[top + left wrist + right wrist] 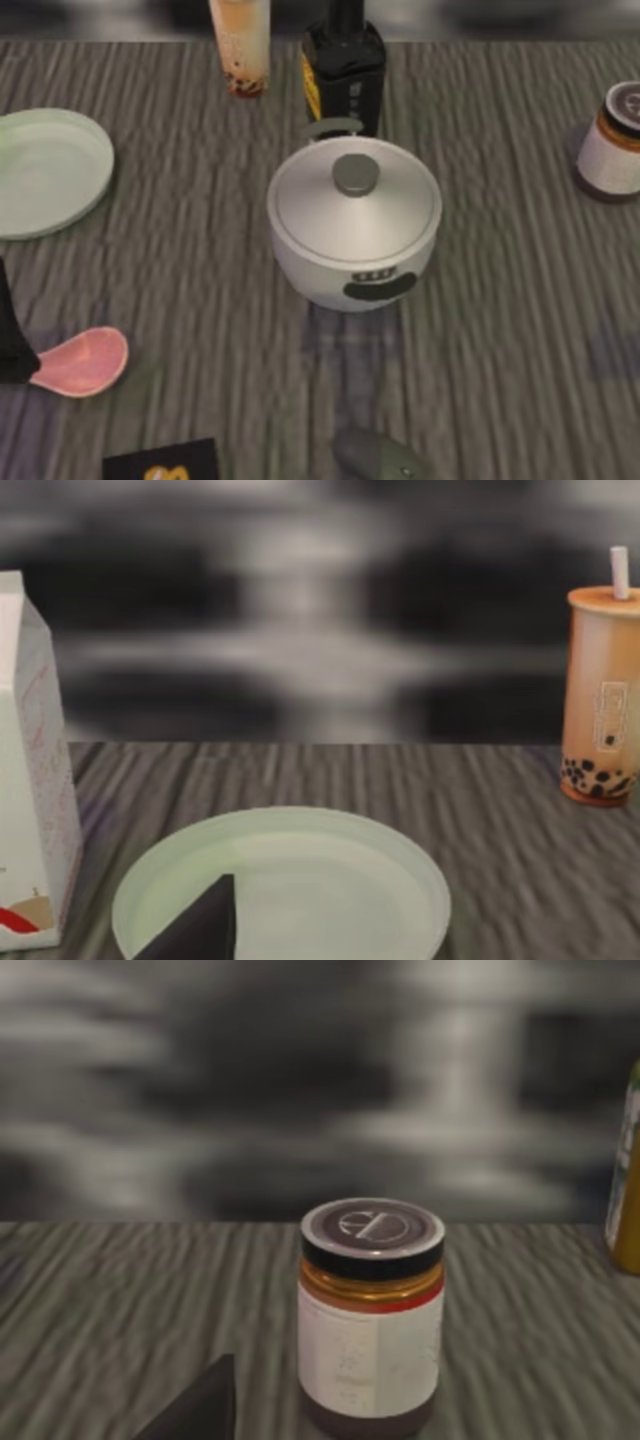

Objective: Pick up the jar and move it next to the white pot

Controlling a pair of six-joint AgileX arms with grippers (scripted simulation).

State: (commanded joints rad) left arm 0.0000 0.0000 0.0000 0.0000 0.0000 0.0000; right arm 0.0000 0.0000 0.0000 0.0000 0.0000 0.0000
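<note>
The jar (612,140) stands upright at the table's far right edge; it is squat, with a dark printed lid, a white label and orange-brown contents. In the right wrist view the jar (371,1315) is close ahead, and a dark part of my right gripper (200,1405) shows low beside it, apart from it. The white pot (354,222), with a domed lid, a grey knob and a black mark on its side, sits at the table's middle, well left of the jar. My left arm (10,335) is at the left edge, near the pale green plate (45,170). Neither gripper holds anything that I can see.
A tall orange tumbler (241,45) and a dark bottle (344,65) stand behind the pot. A pink spoon (82,362) lies front left. A black card (160,462) and a grey object (380,458) lie at the front edge. A white carton (30,780) stands beside the plate.
</note>
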